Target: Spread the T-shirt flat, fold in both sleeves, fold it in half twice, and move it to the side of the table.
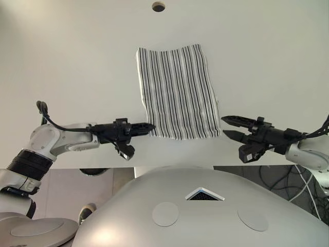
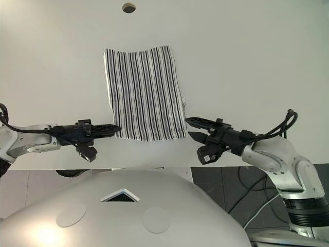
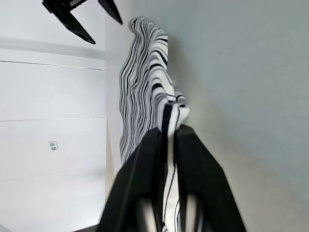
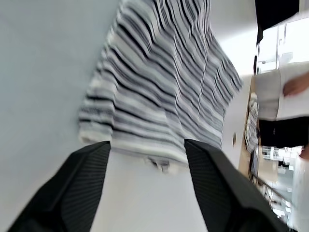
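A black-and-white striped T-shirt (image 1: pixel 177 92) lies folded into a tall rectangle on the white table (image 1: pixel 77 62), its sleeves tucked in. My left gripper (image 1: pixel 151 126) is at the shirt's near left corner and is shut on the fabric; the left wrist view shows the striped cloth (image 3: pixel 142 82) pinched between the black fingers (image 3: pixel 145 164). My right gripper (image 1: pixel 226 127) stands open just off the near right corner. In the right wrist view its fingers (image 4: pixel 82 179) flank the hem (image 4: pixel 159 82) without touching it.
A round hole (image 1: pixel 158 6) sits in the table at the far side, beyond the shirt. The table's front edge (image 1: pixel 169 165) runs just under both grippers. Wide bare tabletop lies to the left and right of the shirt. Cables (image 1: pixel 293 190) lie on the floor at the right.
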